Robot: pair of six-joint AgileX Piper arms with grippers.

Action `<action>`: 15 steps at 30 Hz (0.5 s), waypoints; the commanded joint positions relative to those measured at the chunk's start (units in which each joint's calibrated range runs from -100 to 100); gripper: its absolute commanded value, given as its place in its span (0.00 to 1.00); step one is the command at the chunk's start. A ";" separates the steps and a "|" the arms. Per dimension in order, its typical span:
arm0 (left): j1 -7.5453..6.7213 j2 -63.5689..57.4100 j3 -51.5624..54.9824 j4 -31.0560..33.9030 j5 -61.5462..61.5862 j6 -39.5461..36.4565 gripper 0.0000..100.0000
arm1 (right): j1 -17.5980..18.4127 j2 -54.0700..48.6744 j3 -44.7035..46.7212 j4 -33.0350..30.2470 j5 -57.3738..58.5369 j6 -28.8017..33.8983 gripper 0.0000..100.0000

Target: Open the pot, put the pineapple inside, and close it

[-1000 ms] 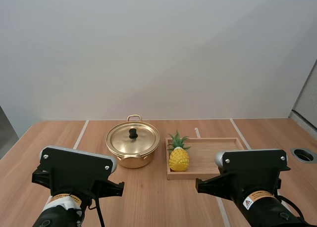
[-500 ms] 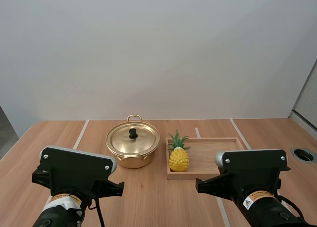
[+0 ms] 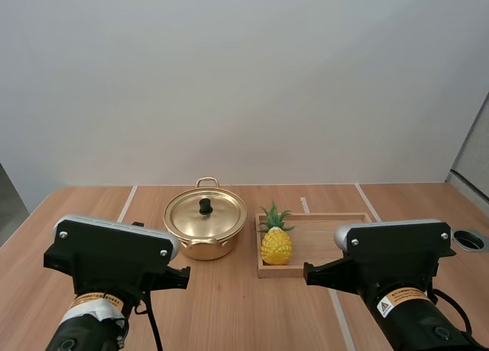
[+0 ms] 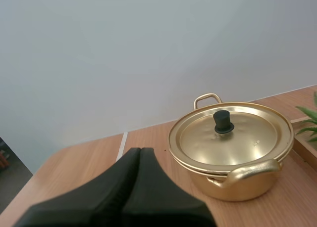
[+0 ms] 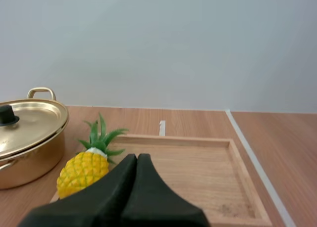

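With left fingers (image 4: 114, 187) and right fingers (image 5: 114, 192) both pressed together, lid (image 4: 233, 140) on the pot (image 4: 240, 186), pineapple (image 5: 83, 173) upright in the tray (image 5: 198, 172) beside it, you spread the left fingers first, centre over the knob (image 4: 223, 122), then lift straight up.

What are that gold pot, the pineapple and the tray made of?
Pot: looks like thin metal with a shiny brass-gold finish, mirroring light on its lid; the knob looks like black plastic.
Pineapple: likely a plastic toy, with even glossy yellow skin and stiff green leaves.
Tray: pale unpainted wood, grain visible.
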State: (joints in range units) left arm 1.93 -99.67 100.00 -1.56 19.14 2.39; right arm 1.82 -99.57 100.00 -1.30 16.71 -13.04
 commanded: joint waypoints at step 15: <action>-0.09 -0.33 -11.67 -2.58 -3.54 5.45 0.00 | -0.21 -0.43 -12.08 0.28 -8.06 -0.39 0.00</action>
State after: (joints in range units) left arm 1.93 -99.67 90.93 -2.35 17.33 9.21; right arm 1.82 -99.71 90.56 -2.29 9.66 -13.04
